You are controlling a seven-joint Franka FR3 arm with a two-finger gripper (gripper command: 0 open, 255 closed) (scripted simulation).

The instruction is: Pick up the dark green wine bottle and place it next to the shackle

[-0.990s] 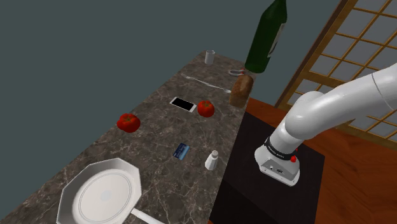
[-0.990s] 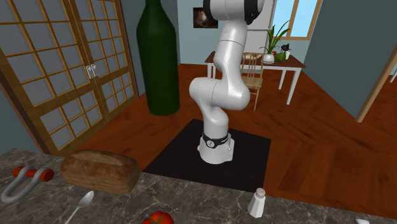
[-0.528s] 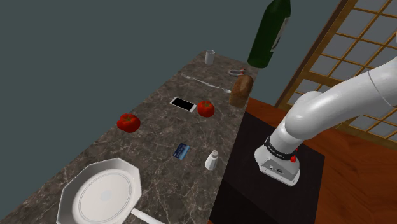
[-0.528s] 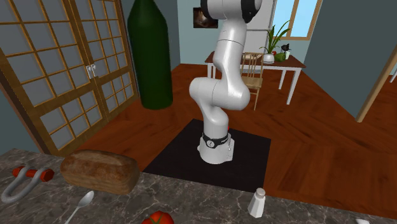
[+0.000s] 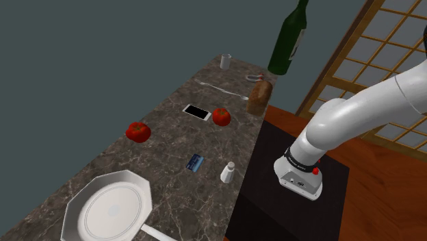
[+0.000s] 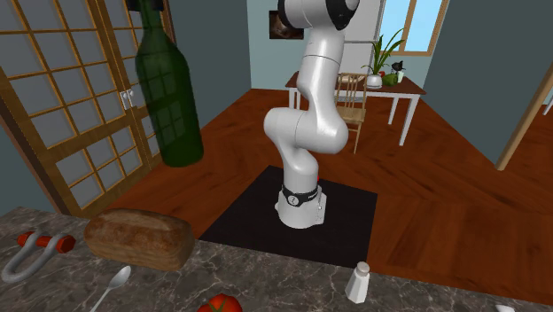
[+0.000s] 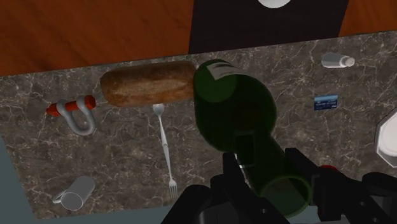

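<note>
Over the far end of the counter (image 5: 164, 130) the bottle (image 6: 168, 97) hangs tilted, its neck pinched by the gripper (image 7: 270, 170). Lowered carelessly, its base could strike the bread (image 7: 147, 84) or land on the shackle (image 7: 75, 111) beside it and topple.

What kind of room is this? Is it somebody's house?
Probably a home's kitchen and dining area. A stone-look counter holds bread, tomatoes and a pan, and a dining table with a plant stands on the wooden floor.
</note>
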